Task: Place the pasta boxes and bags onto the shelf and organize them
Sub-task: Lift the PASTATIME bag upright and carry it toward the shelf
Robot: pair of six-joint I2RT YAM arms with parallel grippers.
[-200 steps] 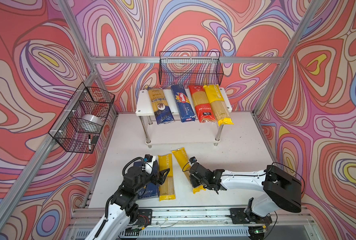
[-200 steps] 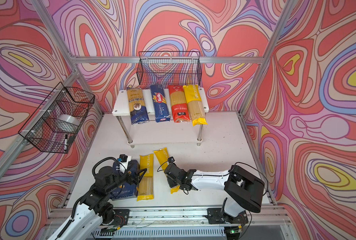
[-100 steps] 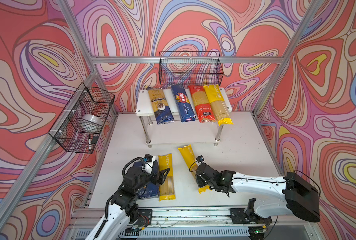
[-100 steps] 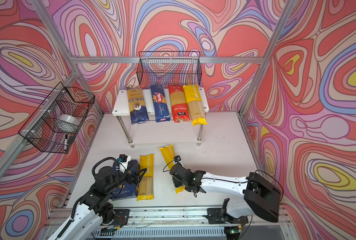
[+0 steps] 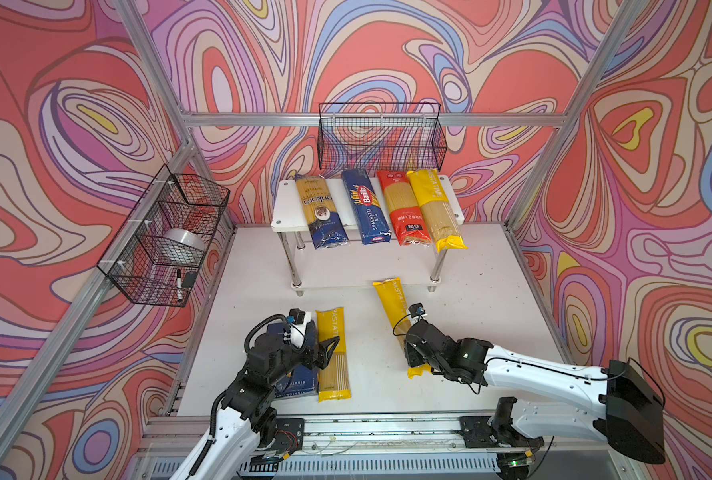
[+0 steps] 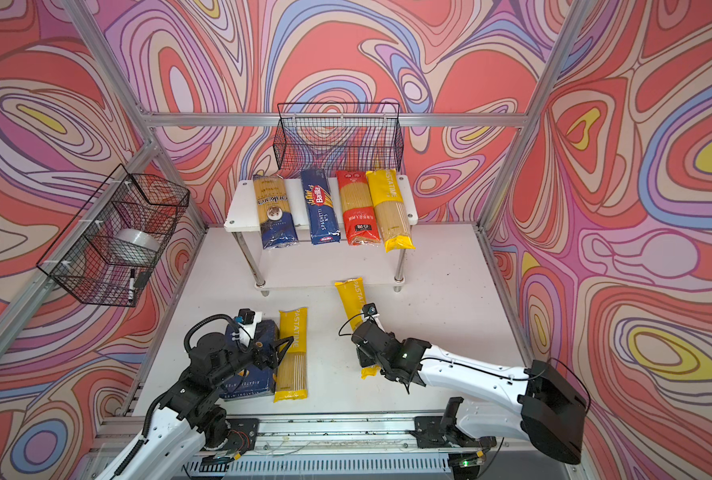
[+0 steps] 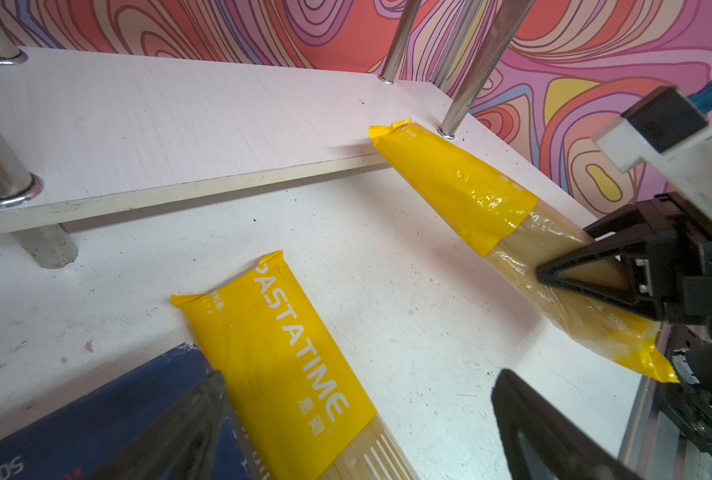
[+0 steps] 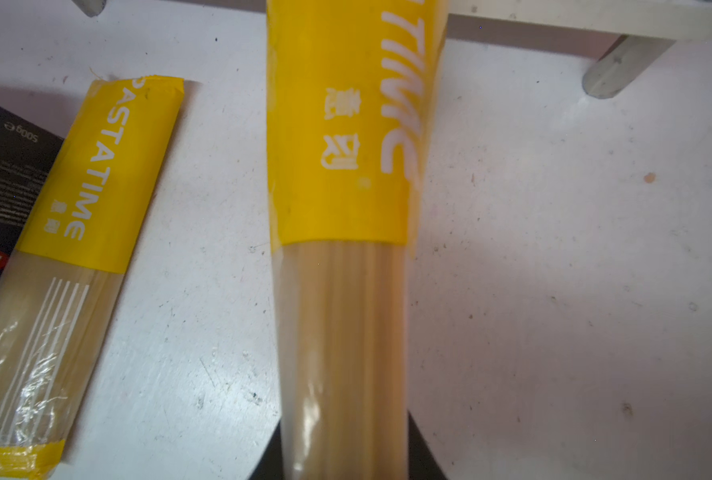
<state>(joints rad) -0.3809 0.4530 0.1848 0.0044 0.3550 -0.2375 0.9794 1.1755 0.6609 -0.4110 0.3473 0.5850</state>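
The white table (image 5: 491,291) carries the shelf (image 5: 281,208) at its back: two white boards on chrome legs. On the top board four packs lie side by side, their near ends hanging over the front edge: a blue-and-gold bag (image 5: 323,212), the narrow Barilla spaghetti box (image 5: 366,208), a red bag (image 5: 404,212) and the shelved yellow bag (image 5: 437,212).

At the table's front left lies the wide dark blue rigatoni box (image 6: 246,384), largely hidden under the left arm, so its print is hard to read. Touching its right edge lies the loose yellow bag (image 7: 287,332), flat, with "PASTATIME" in white and a clear window showing the spaghetti.

The held yellow bag (image 5: 391,303) has the same print and points slantwise toward the shelf. Its far end reaches the lower board's front edge beside the front right leg. Whether it rests there or hangs just above is unclear.

The right claw (image 7: 570,274) is clenched across this bag's clear window, toward its near end, with one finger on each side. The left claw (image 7: 358,386) is released. Its fingers are spread wide just above the loose yellow bag.
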